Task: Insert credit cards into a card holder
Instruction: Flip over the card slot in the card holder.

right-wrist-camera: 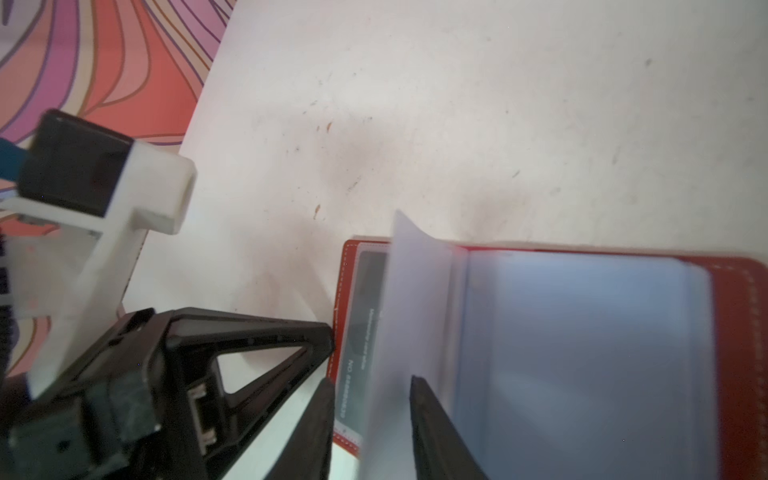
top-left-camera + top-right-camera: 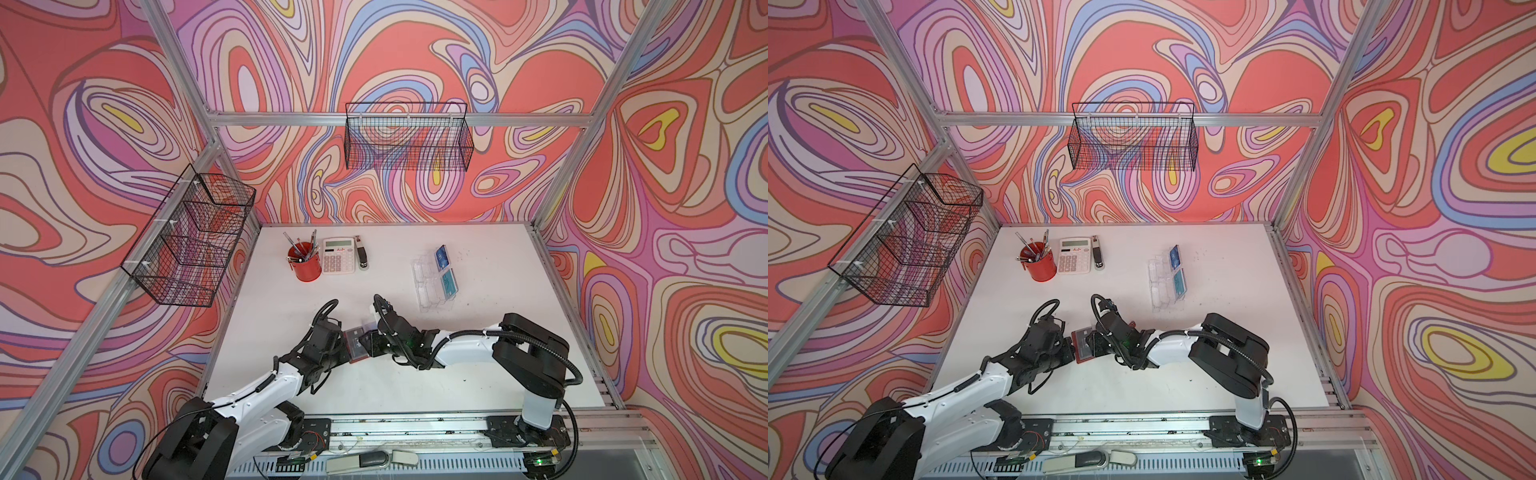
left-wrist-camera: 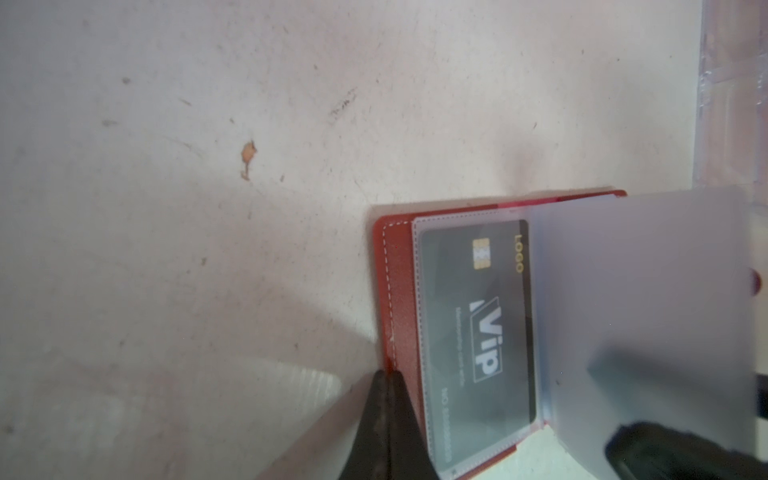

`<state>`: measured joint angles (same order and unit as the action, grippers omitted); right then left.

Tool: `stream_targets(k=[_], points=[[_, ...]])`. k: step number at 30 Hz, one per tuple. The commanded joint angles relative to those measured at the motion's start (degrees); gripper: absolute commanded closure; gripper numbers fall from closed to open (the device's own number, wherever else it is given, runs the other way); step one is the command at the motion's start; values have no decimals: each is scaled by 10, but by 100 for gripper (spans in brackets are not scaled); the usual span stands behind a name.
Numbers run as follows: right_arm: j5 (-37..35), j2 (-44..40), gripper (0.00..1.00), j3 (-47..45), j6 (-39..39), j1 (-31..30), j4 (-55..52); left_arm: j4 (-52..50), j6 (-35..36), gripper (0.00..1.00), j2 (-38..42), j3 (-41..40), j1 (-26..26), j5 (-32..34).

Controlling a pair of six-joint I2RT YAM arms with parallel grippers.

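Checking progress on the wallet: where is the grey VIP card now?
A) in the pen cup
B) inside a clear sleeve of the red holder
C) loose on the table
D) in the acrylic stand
B: the left wrist view shows the VIP card behind the stitched clear sleeve inside the open red card holder.

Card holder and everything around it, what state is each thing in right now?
card holder: open, lying flat, one edge pinched.
vip card: tucked inside a sleeve of the card holder.
raised sleeve: standing up between the right jaws.
left gripper: shut on the card holder's edge.
right gripper: open, jaws either side of the raised sleeve.
blue cards: standing in the acrylic stand.
pen cup: upright.
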<state>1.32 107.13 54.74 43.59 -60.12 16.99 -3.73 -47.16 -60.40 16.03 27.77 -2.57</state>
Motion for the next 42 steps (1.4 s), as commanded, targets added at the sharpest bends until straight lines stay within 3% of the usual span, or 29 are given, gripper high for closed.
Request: stream_targets(k=[1, 13, 22, 24, 29, 33, 37, 39, 40, 42], points=[[23, 17, 67, -9, 12, 1, 33, -28, 2, 100, -1, 3, 0, 1], [67, 62, 63, 3, 21, 0, 62, -71, 0, 99, 20, 24, 0, 40], [56, 2, 47, -9, -22, 1, 50, -177, 3, 83, 118, 52, 0, 131], [53, -16, 46, -9, -34, 1, 37, -211, 7, 76, 154, 63, 1, 156], [45, -59, 45, 6, -68, 11, -17, -306, 25, 45, 257, 108, 0, 225], [34, -122, 48, 59, -78, 59, -156, -321, 63, 32, 311, 149, 0, 291], [-34, -185, 45, 103, -106, 127, -304, -382, 71, 29, 306, 176, -1, 417], [-76, -221, 46, 112, -104, 170, -367, -400, 60, 29, 297, 170, -1, 445], [-76, -235, 47, 112, -107, 194, -381, -391, 56, 29, 297, 167, -1, 424], [-72, -266, 47, 108, -115, 250, -403, -294, 133, 34, 304, 125, 0, 336]])
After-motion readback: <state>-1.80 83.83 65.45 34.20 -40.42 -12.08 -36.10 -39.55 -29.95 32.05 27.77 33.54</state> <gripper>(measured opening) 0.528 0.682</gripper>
